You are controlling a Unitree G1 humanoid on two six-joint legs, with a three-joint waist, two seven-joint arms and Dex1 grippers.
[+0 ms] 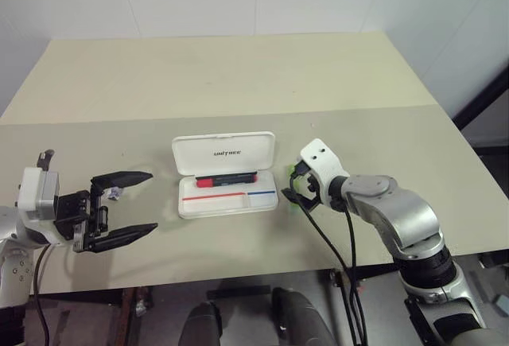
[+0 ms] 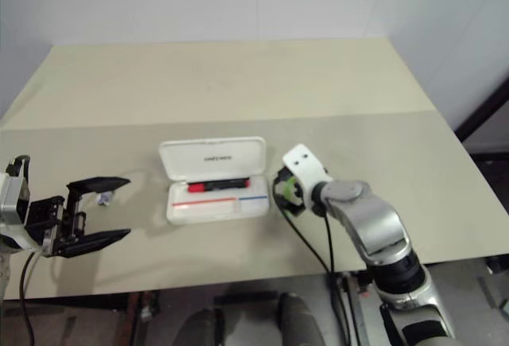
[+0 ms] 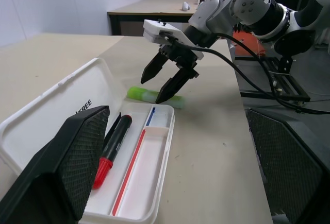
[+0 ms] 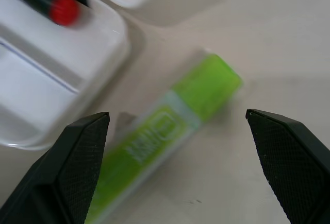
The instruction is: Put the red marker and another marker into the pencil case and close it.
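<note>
The left tool [image 1: 123, 207] is held apart, well left of the pencil case [image 1: 227, 175]. The red marker [image 1: 227, 179] lies inside it. The right tool [image 3: 167, 77], apart, is poised over the green marker [image 4: 165, 131] just right of the case; a descent and closing are called for.

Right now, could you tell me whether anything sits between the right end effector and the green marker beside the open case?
Nothing visible does. The right end effector hangs open just above the green marker, which lies bare on the table right beside the open pencil case.
</note>
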